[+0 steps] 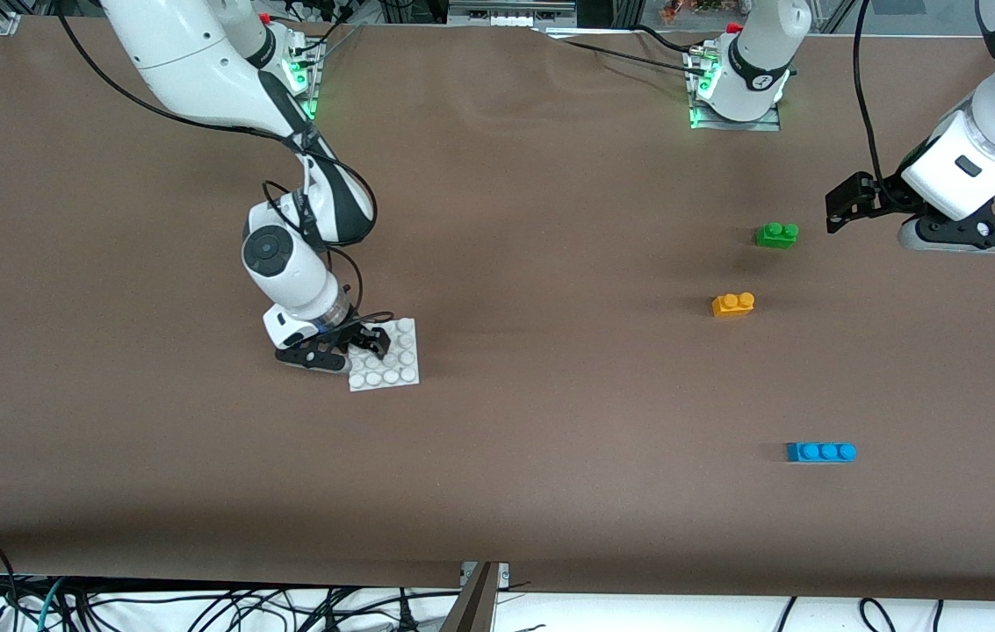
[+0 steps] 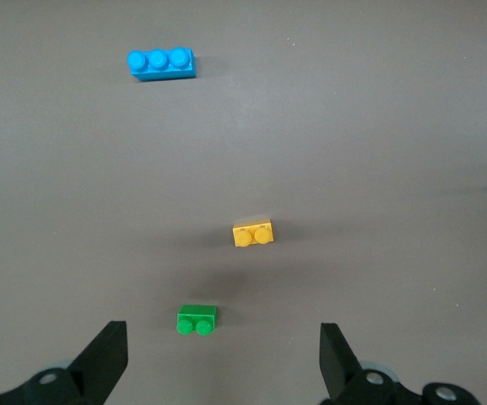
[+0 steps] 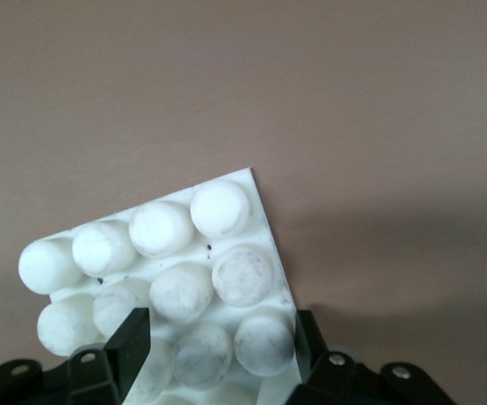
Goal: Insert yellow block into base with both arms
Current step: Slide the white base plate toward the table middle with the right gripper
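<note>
White base [image 1: 392, 362] sits between the right gripper's [image 1: 371, 342] fingers – not clear whether clamped; left gripper [image 2: 222, 359] hangs wide open, empty, over the green brick [image 1: 777, 234], yellow block [image 1: 733, 304] nearby.

- The base [image 1: 399, 358] is between the right gripper's fingers, toward the right arm's end
- The three-stud brick [image 1: 820, 452] lies nearest the front camera, toward the left arm's end
- The yellow block [image 1: 733, 304] lies between the three-stud brick and the other two-stud brick [image 1: 776, 234], all well apart
</note>
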